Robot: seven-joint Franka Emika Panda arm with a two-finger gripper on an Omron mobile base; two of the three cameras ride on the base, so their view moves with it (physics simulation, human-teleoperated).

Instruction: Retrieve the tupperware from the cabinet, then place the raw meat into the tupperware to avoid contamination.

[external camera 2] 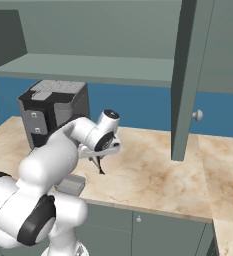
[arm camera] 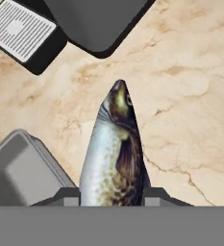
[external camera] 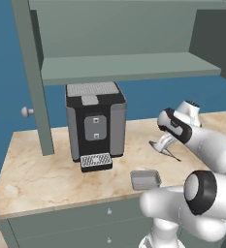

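hand view: raw meat [arm camera: 114, 153] between pincer [arm camera: 111, 194] fingers

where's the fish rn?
The fish is clamped between the gripper fingers, head pointing away, above the marble counter. In the hand view the tupperware sits just to its left, coffee machine beyond.

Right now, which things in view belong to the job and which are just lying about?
Job:
fish, held in the tool
tupperware, on the counter
cabinet, open

Lying about:
coffee machine
drip tray
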